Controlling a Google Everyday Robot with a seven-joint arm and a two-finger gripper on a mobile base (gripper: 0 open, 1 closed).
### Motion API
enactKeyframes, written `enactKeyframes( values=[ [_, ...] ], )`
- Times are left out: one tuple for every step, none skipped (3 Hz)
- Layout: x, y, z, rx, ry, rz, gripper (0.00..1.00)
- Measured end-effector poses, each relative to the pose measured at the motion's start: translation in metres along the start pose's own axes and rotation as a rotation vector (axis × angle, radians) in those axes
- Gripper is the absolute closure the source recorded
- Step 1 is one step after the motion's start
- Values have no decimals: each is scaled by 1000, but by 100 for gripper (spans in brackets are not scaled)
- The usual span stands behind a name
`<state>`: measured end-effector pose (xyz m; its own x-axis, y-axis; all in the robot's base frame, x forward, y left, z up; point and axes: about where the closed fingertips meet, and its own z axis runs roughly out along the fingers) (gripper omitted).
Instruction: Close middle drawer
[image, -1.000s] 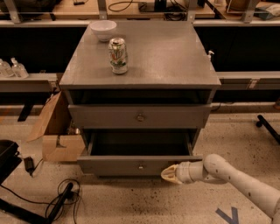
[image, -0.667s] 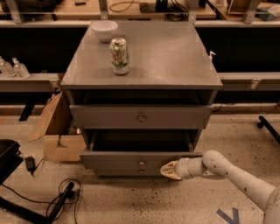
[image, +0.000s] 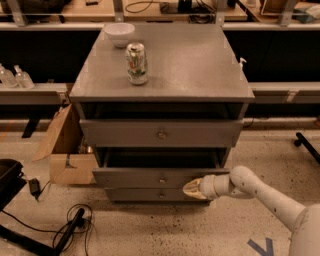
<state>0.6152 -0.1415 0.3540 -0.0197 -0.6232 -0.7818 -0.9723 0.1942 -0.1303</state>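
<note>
The middle drawer (image: 150, 177) is the grey front with a small round knob, between a taller front above and a narrower front below. It stands partly pulled out, with a dark gap showing above its front. My gripper (image: 193, 189) is at the right end of that front, its pale fingertips (image: 190, 189) held together and pressed against the lower right of the drawer face. The white arm reaches in from the lower right.
The top drawer (image: 161, 133) sits slightly out and the bottom drawer (image: 150, 194) is in. A can (image: 136, 63) and a white bowl (image: 119, 34) stand on the cabinet top. A cardboard box (image: 62, 150) is to the left, with cables (image: 70, 227) on the floor.
The middle drawer has slid further into the cabinet. My gripper has moved in with it, staying against the right part of its front.
</note>
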Motion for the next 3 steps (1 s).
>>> enactKeyframes(
  values=[
    [0,1,0,0,0,0,100],
    [0,3,2,-4,-2,1,82],
    [-1,5,6,-10,-5,1,49]
  ],
)
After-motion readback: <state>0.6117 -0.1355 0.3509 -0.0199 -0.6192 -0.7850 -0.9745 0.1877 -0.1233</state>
